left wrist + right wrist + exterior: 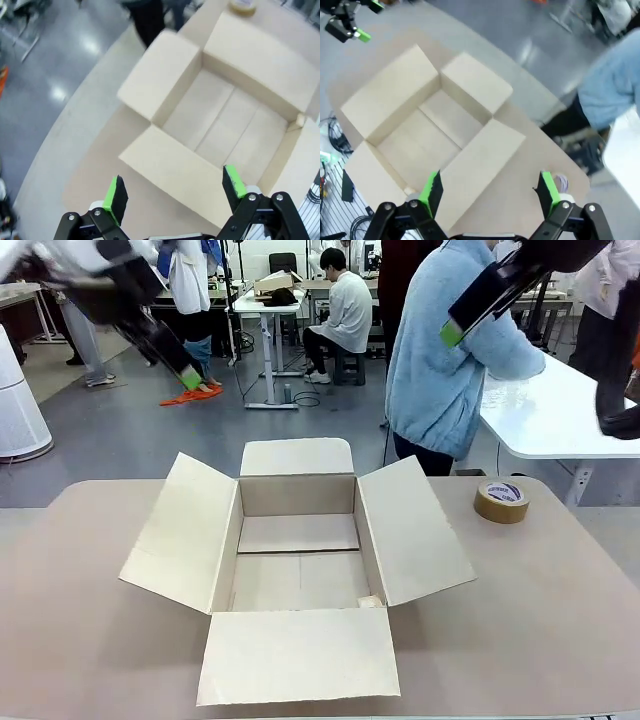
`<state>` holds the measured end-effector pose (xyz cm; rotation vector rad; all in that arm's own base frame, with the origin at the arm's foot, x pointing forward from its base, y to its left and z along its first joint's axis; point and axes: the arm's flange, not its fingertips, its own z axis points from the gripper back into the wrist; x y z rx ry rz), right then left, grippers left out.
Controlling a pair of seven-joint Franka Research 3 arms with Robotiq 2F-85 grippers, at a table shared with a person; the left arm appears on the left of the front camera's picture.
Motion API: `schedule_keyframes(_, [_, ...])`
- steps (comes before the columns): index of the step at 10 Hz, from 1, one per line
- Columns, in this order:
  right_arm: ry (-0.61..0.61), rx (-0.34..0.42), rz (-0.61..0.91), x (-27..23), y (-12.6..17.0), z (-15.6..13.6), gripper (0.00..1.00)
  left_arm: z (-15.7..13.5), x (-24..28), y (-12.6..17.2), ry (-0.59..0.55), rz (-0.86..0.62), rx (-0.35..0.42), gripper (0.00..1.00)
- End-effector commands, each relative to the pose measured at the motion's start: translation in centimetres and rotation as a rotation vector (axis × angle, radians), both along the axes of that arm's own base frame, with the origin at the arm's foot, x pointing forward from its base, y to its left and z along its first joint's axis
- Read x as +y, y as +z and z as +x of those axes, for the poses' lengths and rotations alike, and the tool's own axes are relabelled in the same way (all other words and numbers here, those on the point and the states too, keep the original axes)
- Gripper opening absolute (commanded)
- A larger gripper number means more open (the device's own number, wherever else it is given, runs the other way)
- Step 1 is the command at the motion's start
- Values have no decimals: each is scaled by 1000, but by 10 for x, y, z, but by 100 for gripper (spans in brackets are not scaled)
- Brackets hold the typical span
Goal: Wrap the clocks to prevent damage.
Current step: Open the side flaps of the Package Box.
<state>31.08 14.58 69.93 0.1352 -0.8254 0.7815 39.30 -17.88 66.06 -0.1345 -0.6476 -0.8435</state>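
Flat, matte tan cardboard box (300, 655) sits mid-bench with all four flaps splayed outward, its creased floor smooth, and a small pale scrap (370, 601) lies in its near right corner. A round brown tape roll (501, 501) lies flat near the far right edge of the pale bench (90, 640). Black, green-padded left fingers (116, 197) and right fingers (547, 190) hang released high above, angled down at the box.

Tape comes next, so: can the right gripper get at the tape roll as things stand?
Probably yes: the tape roll lies alone beside the box, and the open right gripper hangs above, nothing between.
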Motion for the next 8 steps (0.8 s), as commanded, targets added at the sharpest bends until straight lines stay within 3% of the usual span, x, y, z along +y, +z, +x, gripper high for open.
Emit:
schedule_keyframes(1, [157, 32, 137, -42, -37, 7, 100, 2, 36, 1, -196, -86, 38, 100])
schedule_keyframes(4, [225, 129, 243, -108, -81, 15, 100, 25, 89, -16, -291, -160, 109, 100])
schedule_keyframes(6, [253, 100, 316, -131, -94, 7, 100, 20, 116, -31, -322, -283, 114, 100])
schedule_keyframes(7, [200, 72, 301, -131, -92, 3, 100, 22, 121, -34, -272, -289, 91, 100])
schedule_keyframes(8, [231, 115, 283, -127, -93, 14, 100, 21, 108, -27, -306, -227, 111, 100])
